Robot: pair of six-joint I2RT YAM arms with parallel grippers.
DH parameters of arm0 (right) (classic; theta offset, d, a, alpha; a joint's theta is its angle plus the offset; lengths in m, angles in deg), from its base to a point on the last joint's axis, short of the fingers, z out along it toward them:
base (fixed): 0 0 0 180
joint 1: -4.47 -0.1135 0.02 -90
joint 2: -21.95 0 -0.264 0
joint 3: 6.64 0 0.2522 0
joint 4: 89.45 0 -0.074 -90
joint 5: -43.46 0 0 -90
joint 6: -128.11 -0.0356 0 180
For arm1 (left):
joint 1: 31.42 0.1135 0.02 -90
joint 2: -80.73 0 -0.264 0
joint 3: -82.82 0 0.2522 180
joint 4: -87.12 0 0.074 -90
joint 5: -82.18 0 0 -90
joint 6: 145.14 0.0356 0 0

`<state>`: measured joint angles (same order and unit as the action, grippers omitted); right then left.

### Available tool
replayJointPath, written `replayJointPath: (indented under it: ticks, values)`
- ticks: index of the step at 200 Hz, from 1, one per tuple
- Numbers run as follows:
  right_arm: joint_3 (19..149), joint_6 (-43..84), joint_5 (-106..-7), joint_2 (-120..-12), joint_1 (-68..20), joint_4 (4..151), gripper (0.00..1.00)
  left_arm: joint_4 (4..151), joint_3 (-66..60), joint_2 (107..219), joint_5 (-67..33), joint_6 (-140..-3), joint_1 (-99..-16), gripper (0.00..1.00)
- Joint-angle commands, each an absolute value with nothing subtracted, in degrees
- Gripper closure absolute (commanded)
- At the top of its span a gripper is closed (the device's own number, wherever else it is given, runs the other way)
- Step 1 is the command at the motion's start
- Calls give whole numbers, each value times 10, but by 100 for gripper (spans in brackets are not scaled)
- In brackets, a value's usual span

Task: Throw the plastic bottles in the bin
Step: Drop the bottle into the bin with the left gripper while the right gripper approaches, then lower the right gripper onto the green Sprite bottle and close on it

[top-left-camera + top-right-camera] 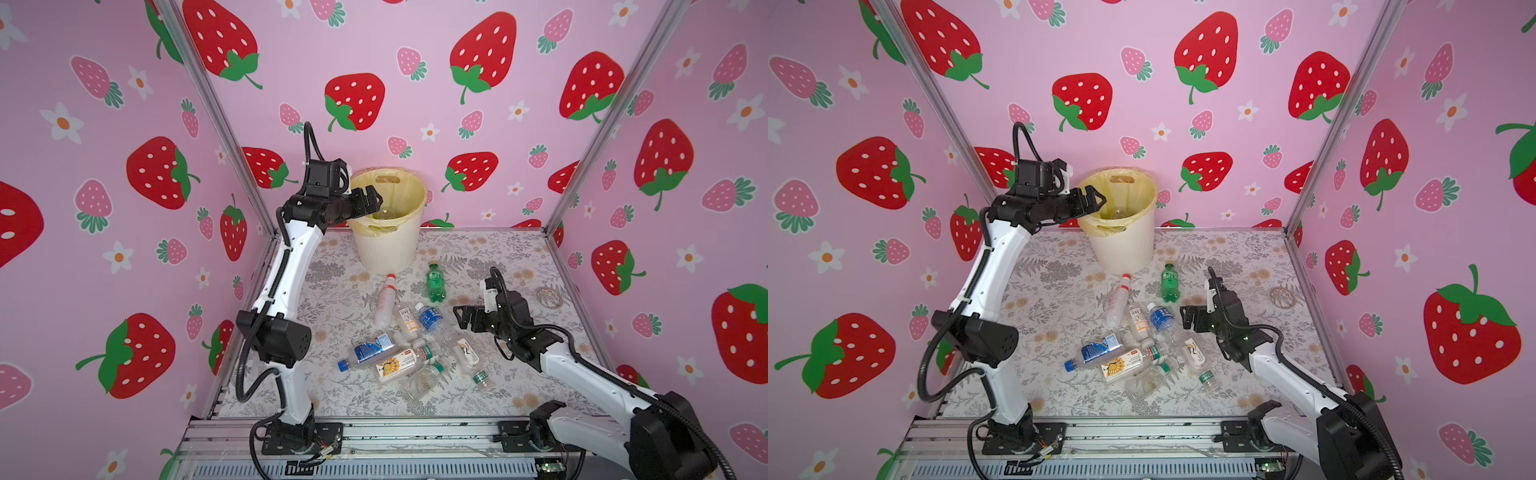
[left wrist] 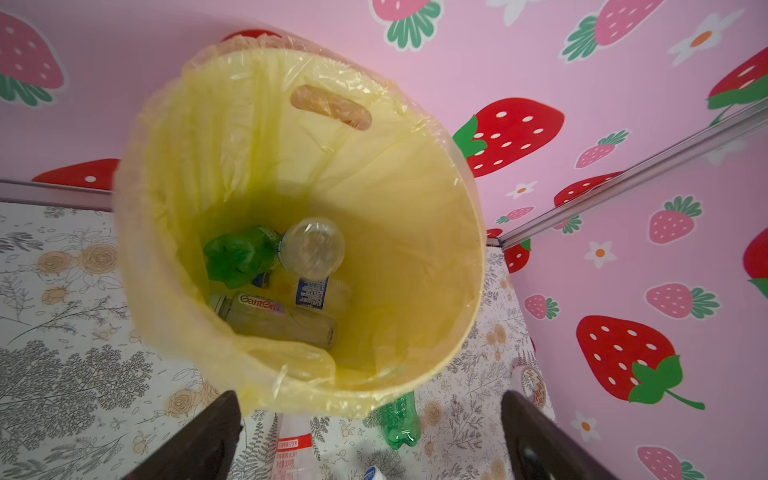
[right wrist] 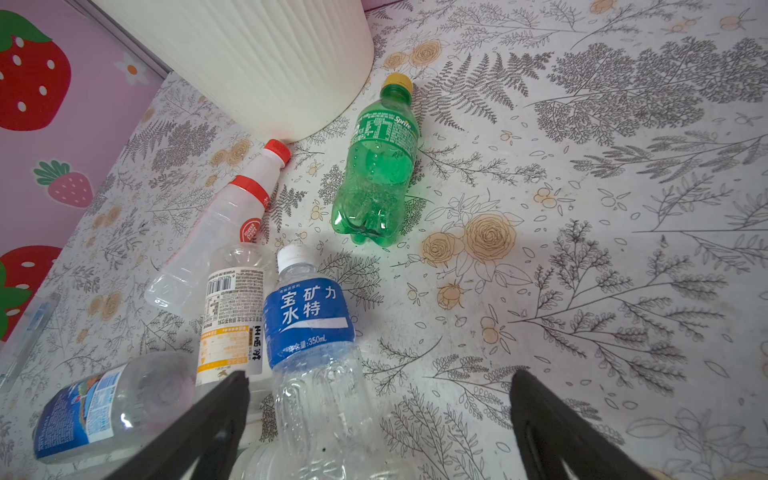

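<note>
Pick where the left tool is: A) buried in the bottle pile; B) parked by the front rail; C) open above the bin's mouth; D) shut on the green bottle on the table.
C: the left tool hangs open and empty above the bin in both top views.

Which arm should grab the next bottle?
Right. The right jaws hang open just beside the white-capped blue-labelled bottle, while the left jaws are open and empty, up over the bin.
</note>
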<state>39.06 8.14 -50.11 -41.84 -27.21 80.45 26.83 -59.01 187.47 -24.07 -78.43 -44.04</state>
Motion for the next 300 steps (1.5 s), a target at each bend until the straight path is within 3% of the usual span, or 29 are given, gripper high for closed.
replayJointPath:
  ticks: [1,38,117,202,236,261,300]
  values:
    - [415,81,-494,-433,-269,801,1,326,-568,1788,-227,-766,-442,1]
    - [426,81,-494,-450,-268,798,1,302,-503,1731,-225,-734,-441,1]
    - [456,74,-496,-482,-268,779,1,343,-238,1588,-170,-720,-414,1]
    - [518,64,-473,-541,-268,725,1,353,-73,1539,-185,-717,-368,1]
    - [560,55,-466,-584,-268,706,1,327,-64,1551,-200,-692,-363,1]
    - [587,45,-468,-614,-269,695,1,344,-7,1516,-137,-700,-361,1]
    - [625,39,-469,-664,-269,690,0,373,18,1496,-182,-705,-356,1]
